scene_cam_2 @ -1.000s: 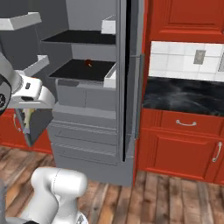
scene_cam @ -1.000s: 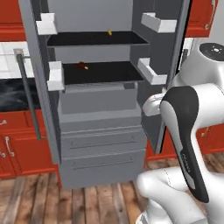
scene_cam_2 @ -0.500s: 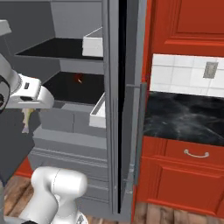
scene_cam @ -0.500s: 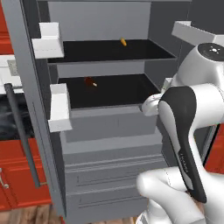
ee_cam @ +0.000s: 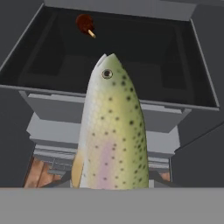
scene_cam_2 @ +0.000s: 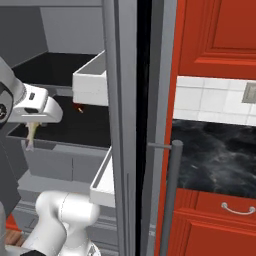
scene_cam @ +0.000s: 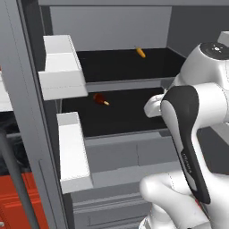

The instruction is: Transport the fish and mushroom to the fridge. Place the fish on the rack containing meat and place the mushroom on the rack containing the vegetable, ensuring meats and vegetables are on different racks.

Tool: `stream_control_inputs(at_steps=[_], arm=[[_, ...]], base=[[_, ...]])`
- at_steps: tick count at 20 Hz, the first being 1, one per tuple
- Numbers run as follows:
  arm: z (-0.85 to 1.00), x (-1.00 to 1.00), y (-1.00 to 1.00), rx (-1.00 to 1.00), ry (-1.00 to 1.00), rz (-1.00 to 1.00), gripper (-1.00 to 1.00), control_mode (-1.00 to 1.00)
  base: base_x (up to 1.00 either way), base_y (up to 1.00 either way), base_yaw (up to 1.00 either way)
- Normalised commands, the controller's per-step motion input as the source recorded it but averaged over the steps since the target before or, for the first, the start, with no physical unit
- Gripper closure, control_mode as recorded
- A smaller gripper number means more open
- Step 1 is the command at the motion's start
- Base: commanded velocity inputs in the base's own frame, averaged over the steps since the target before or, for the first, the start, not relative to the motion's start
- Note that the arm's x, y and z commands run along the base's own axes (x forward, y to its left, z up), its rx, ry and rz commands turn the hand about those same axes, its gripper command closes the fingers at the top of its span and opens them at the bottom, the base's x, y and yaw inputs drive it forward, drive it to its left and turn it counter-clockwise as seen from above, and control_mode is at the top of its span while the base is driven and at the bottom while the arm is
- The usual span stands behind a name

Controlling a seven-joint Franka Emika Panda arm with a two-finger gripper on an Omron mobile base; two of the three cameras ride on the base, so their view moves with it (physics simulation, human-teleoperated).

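Observation:
The fridge (scene_cam: 114, 154) stands open close in front of me. An orange carrot, the vegetable (scene_cam: 140, 52), lies on the higher black rack (scene_cam: 112, 66). The dark red meat (scene_cam: 99, 99) sits on the lower black rack (scene_cam: 129, 114). My gripper (scene_cam_2: 31, 124) is shut on the fish (scene_cam_2: 30, 137), which hangs below the hand just in front of the lower rack's edge. In the hand view the speckled fish (ee_cam: 111, 131) points at the lower rack (ee_cam: 131, 57), with the meat (ee_cam: 85, 22) at its far left. The fish hides the fingertips. The mushroom is out of view.
White door bins (scene_cam: 61, 67) jut out on the left door, another bin (scene_cam: 74, 152) below. The right door's bins (scene_cam_2: 92, 77) and bar handle (scene_cam_2: 170, 195) stand close beside the arm. Grey drawers (ee_cam: 100, 118) sit under the lower rack. A black counter (scene_cam_2: 215, 155) and red cabinets (scene_cam_2: 220, 35) lie right.
The base has driven closer to the fridge, so the shelves loom larger in both base views. The gripper has stayed shut on the fish.

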Motion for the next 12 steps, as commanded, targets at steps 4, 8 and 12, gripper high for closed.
stream_control_inputs(at_steps=[4, 8, 12], arm=[[0.0, 0.0, 0.0, 0.0, 0.0, 0.0, 1.0, 1.0], [0.0, 0.0, 0.0, 0.0, 0.0, 0.0, 1.0, 1.0], [0.0, 0.0, 0.0, 0.0, 0.0, 0.0, 1.0, 1.0]], base=[[1.0, 0.0, 0.0], [1.0, -0.01, 0.0], [1.0, 0.0, 0.0]])
